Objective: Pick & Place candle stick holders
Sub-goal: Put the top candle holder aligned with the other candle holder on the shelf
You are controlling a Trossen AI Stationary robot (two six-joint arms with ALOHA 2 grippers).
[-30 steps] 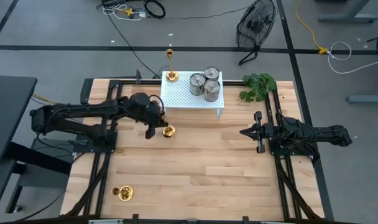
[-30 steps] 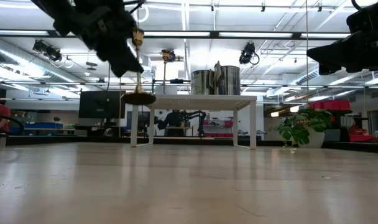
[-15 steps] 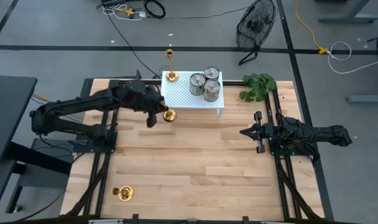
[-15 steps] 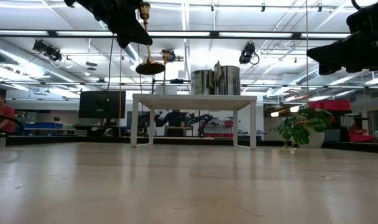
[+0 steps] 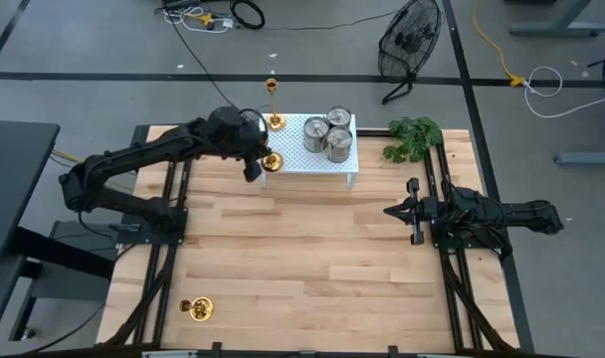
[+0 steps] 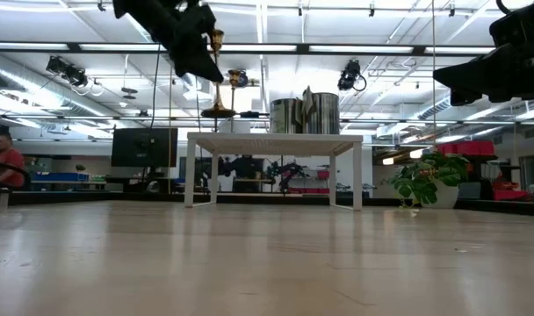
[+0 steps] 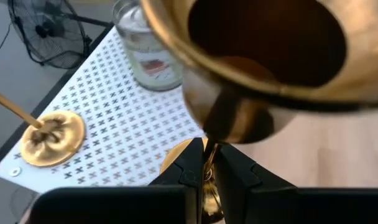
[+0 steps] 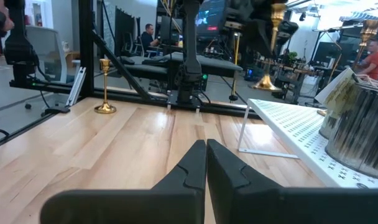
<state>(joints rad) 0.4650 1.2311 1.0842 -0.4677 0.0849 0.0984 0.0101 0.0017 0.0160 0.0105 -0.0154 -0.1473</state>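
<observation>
A gold candle stick holder (image 5: 273,161) is being carried by its slim stem in the left gripper (image 5: 255,164), just above the near left corner of the white perforated rack (image 5: 288,151). In the left wrist view the gripper's fingers (image 7: 190,163) are being kept nearly closed on the stem, with the cup (image 7: 257,56) filling the foreground and the round base showing beyond the fingertips.

The step in hand is judged to be setting this piece down on the rack. To do it well, the base should be brought fully over the rack top, away from the edge, and kept level. It should be lowered until it is seated flat before the grip is released, since the tall, narrow piece is likely to tip if let go early or at a tilt. Room should also be kept from the second gold holder (image 5: 274,117) standing at the rack's far left corner and from the three silver can-like holders (image 5: 328,133) clustered at the rack's right end.

Nearer than the rack, a third gold holder (image 5: 196,308) is standing well apart on the worktop (image 5: 322,268), near its front left corner. The right gripper (image 5: 394,212) is being held closed and empty above the worktop, to the right of the rack, nearer than the green plant (image 5: 413,135).
</observation>
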